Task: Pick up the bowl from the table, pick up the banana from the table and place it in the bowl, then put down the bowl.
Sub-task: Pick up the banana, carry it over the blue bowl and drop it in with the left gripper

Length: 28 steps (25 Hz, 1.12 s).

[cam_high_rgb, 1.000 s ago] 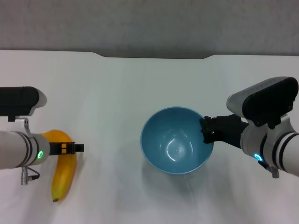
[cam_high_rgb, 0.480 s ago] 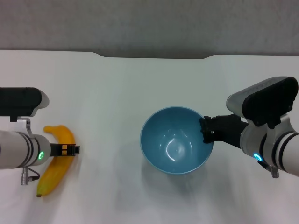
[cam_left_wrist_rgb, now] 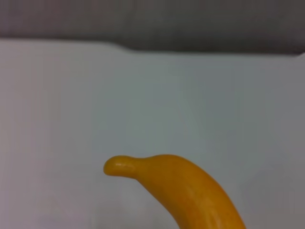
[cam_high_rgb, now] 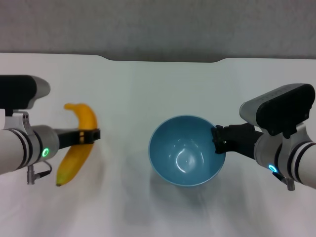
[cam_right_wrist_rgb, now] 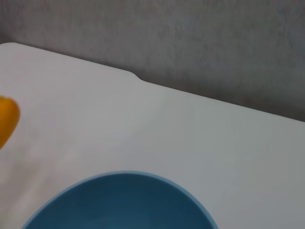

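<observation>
The light-blue bowl (cam_high_rgb: pixel 185 153) is at centre right in the head view, with a shadow on the white table (cam_high_rgb: pixel 148 84) below it. My right gripper (cam_high_rgb: pixel 218 139) is shut on its right rim. The bowl's rim also shows in the right wrist view (cam_right_wrist_rgb: pixel 124 200). My left gripper (cam_high_rgb: pixel 90 134) is shut across the middle of the yellow-orange banana (cam_high_rgb: pixel 74 160) and holds it up off the table, left of the bowl. The banana's stem end shows in the left wrist view (cam_left_wrist_rgb: pixel 190 191), and an edge of it in the right wrist view (cam_right_wrist_rgb: pixel 5 119).
The table's far edge has a shallow notch (cam_high_rgb: pixel 163 60), with a grey wall behind it. A strip of bare table lies between the banana and the bowl.
My left gripper has lifted the banana off the table and carried it right, toward the bowl. The bowl and right gripper have barely moved.
</observation>
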{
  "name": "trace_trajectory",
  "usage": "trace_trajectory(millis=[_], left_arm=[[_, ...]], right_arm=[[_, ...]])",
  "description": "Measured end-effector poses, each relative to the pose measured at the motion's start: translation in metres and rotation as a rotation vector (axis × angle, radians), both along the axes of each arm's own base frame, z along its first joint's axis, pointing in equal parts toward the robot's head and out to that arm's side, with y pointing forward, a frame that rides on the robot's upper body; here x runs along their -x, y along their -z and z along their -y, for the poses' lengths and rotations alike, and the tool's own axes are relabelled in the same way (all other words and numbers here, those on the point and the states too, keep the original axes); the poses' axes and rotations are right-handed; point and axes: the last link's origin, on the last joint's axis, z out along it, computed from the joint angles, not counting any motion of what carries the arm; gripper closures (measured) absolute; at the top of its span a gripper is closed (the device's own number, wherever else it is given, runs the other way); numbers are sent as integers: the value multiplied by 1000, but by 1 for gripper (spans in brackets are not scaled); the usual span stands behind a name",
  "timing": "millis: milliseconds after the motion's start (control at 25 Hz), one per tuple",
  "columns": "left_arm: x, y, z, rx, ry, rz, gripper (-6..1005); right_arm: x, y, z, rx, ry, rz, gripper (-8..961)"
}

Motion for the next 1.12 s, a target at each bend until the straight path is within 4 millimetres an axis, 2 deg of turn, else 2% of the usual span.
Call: trace_trajectory(millis=[280, 520, 840, 960, 1120], left_arm=[[-28, -5, 9, 13, 142, 151, 456], [-61, -17, 13, -1, 294, 295, 448], [-88, -13, 23, 14, 433, 471, 437], [-94, -9, 27, 17, 493, 507, 432], [-91, -3, 29, 17, 512, 528, 427]], right_arm=[[-3, 2, 1, 2, 12, -3, 908], [0, 6, 3, 16, 14, -26, 908], [8, 11, 4, 25, -4, -61, 908], [10, 13, 4, 29, -10, -61, 907], [17, 17, 5, 43, -27, -71, 907]])
